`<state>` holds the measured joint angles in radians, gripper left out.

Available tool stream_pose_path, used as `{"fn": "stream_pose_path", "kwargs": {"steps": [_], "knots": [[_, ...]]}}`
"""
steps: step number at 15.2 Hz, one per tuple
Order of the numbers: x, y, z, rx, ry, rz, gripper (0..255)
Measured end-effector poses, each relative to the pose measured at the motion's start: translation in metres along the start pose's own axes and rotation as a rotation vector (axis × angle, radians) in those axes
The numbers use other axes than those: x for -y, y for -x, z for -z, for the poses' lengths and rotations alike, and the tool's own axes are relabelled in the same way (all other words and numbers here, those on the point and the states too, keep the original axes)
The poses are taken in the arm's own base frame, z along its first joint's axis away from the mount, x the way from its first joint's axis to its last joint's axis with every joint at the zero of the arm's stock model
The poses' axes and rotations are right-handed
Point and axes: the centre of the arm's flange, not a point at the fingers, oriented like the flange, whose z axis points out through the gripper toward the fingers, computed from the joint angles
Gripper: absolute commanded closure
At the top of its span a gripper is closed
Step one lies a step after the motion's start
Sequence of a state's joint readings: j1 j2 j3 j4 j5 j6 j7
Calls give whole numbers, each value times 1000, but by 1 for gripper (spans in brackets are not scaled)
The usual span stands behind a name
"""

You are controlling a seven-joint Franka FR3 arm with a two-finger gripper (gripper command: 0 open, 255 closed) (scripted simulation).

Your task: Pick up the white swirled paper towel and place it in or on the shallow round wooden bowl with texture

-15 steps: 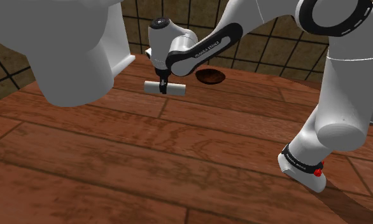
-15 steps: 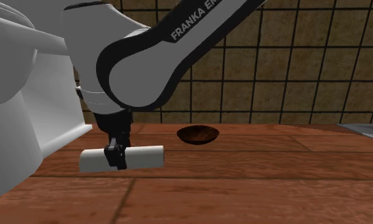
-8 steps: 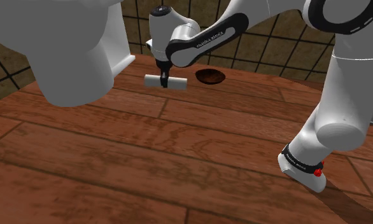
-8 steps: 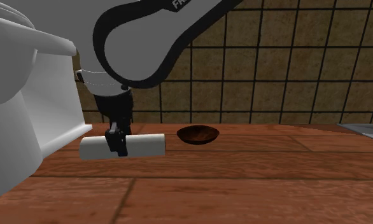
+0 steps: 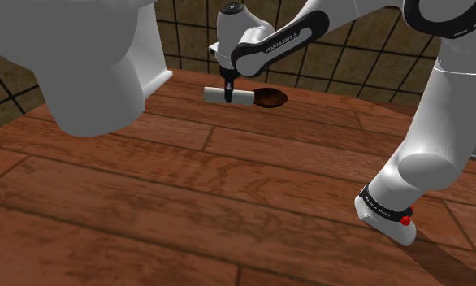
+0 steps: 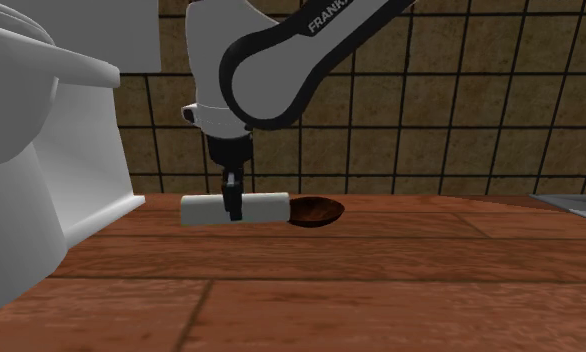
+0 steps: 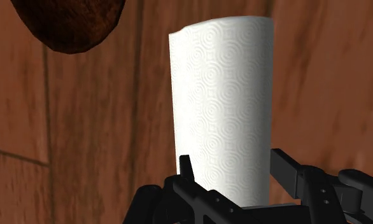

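The white roll of paper towel (image 6: 261, 207) (image 5: 246, 98) (image 7: 220, 95), embossed with swirled circles, lay level, clasped at its middle by the black tool (image 6: 233, 214). The shallow round dark-brown wooden bowl (image 6: 318, 212) (image 5: 274, 99) (image 7: 70, 22) sat upright on the reddish wooden floor (image 5: 228, 187), just beside and beyond one end of the roll.

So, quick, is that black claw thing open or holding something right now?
The gripper is closed on the white paper towel roll, holding it off the wooden surface beside the brown bowl.
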<state>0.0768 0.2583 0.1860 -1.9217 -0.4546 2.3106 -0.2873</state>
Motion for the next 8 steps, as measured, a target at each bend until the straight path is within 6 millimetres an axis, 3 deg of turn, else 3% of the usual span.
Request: {"fn": "stream_pose_path", "kwargs": {"steps": [8], "knots": [[-80,67,-21,0,0,-1,255]]}}
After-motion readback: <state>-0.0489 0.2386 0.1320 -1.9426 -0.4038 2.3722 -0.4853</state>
